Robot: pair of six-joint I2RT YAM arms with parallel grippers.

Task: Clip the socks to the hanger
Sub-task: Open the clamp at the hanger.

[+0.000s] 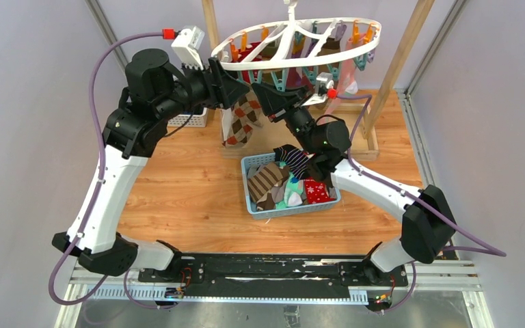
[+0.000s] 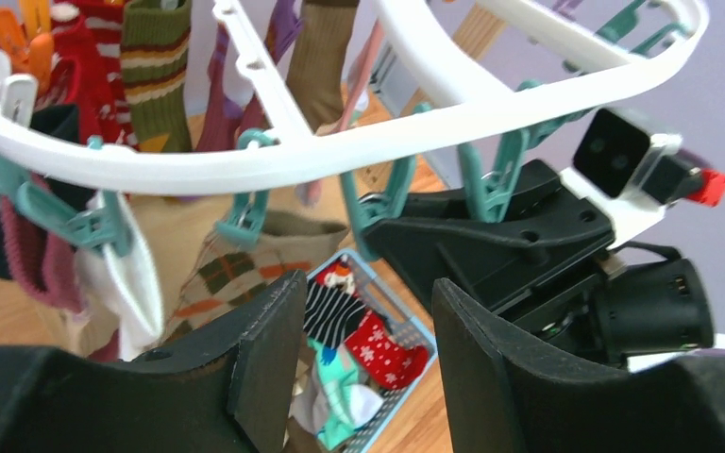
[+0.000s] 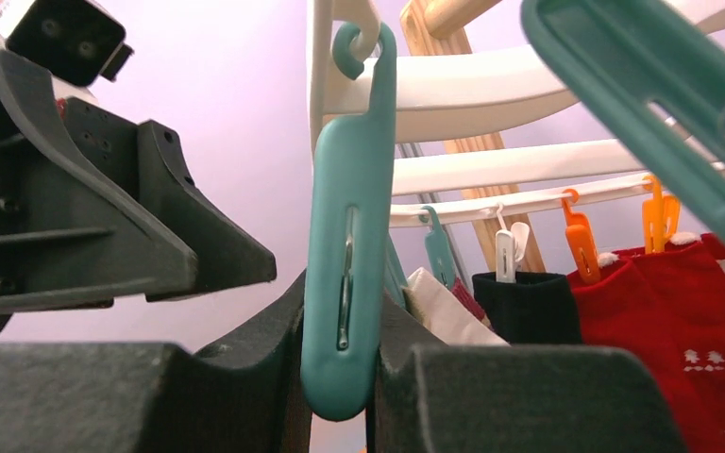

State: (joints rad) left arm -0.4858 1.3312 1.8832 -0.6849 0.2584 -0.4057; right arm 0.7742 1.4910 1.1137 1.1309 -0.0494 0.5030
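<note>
Overhead, right gripper (image 3: 340, 354) pinches one teal clip (image 3: 349, 236); left gripper (image 2: 368, 349) gapes beside one hanger (image 2: 274, 168).

Lab test cell, plain lilac walls (image 1: 27, 102), aluminium frame posts (image 1: 102, 24), wooden tabletop (image 1: 191, 198)

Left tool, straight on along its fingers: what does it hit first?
Probably the teal clip under the hanger rim, which the right tool is pinching. Depth is unclear.
</note>
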